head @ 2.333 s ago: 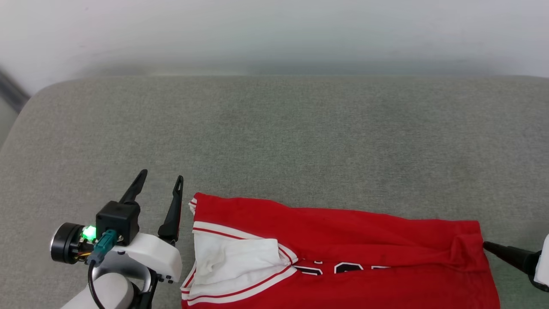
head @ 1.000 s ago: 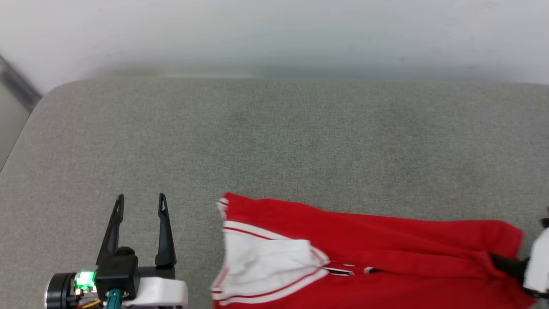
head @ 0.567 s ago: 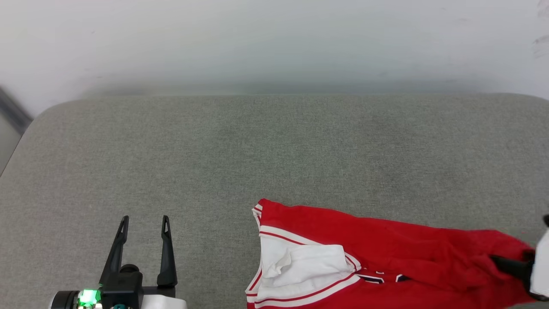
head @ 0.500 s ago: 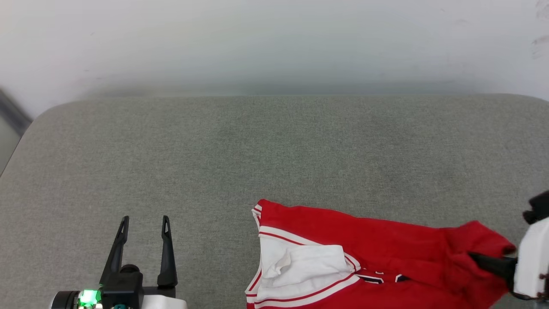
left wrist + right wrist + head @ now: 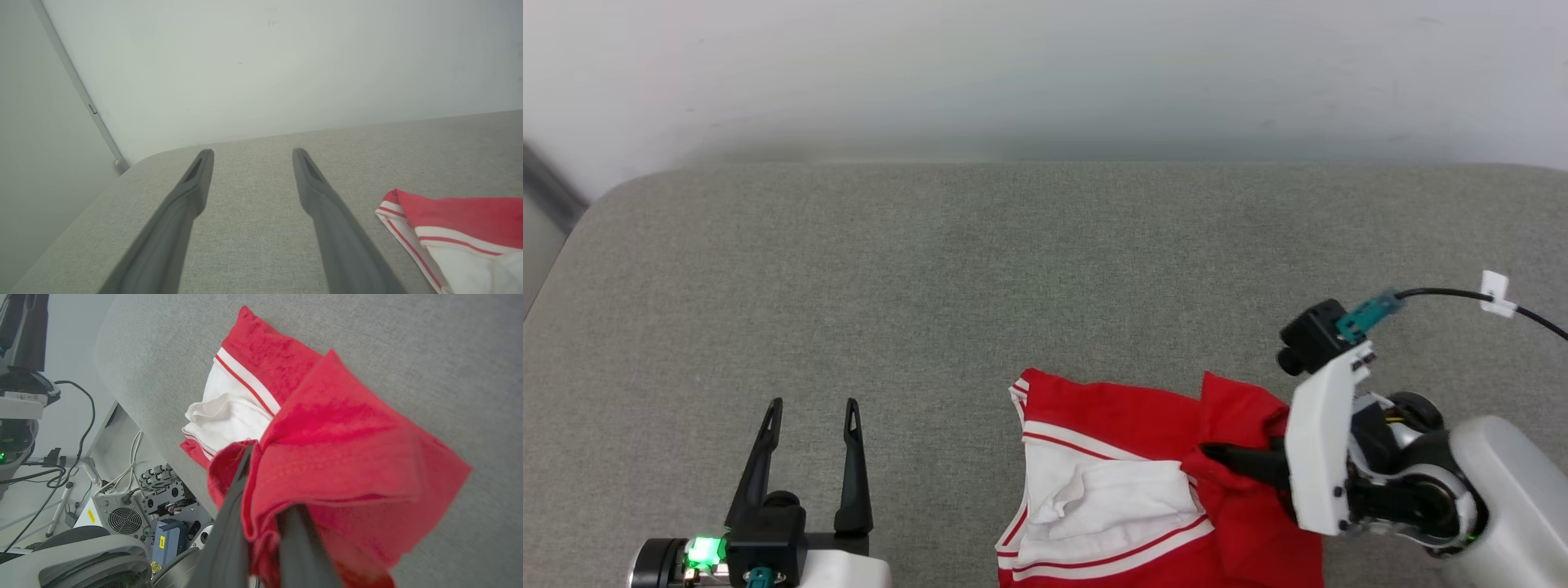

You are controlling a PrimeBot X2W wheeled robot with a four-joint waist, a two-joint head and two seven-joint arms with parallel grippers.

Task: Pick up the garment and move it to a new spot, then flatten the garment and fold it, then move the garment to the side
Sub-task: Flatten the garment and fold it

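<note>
- Head view: the shirt (image 5: 1111, 408) lies bunched at the near edge of the grey bench (image 5: 1013, 269). It looks soft, light and limp, so grip a hem or corner. Your right claw (image 5: 1209, 451) is clenched on a red fold.
- Left wrist view: your left claw (image 5: 249, 153) is spread wide and empty, apart from the shirt (image 5: 457, 212).
- Right wrist view: red cloth drapes over the pinched right claw (image 5: 265, 486).

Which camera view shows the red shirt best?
The right wrist view: the shirt is close and large, its red cloth folded over and the white sleeve beyond. The head view shows its upper part, cut by the bottom edge, with the right gripper shut on a red fold. The left wrist view catches a striped corner.
</note>
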